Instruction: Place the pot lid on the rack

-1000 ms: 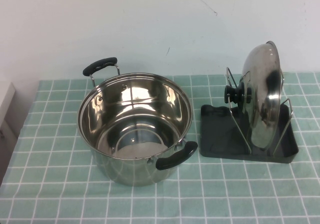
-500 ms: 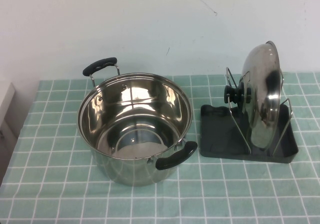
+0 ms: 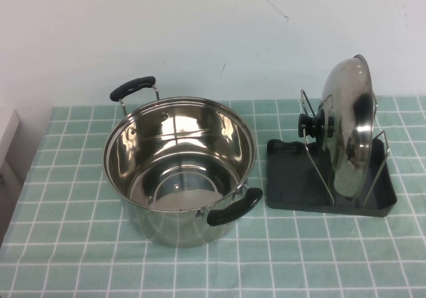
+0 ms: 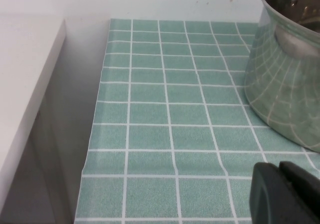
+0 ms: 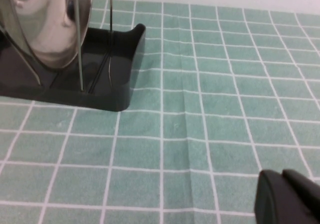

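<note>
Where you look down from the high view, the pot lid (image 3: 349,128), a domed disc of mirror-bright steel with a black knob, stands on edge in the rack (image 3: 293,185), leaning between its thin silver wire loops above the matte black plastic tray. Beside it on the left sits the deep polished pot (image 3: 178,168) with two black handles, close to the rack but apart from it, on a green cloth (image 3: 66,245) gridded in white. You see neither arm from above. Each wrist view catches only a dark corner of its own gripper, the left gripper (image 4: 285,194) low near the pot's wall, the right gripper (image 5: 287,199) over bare cloth near the rack; how their fingers stand you cannot tell.
</note>
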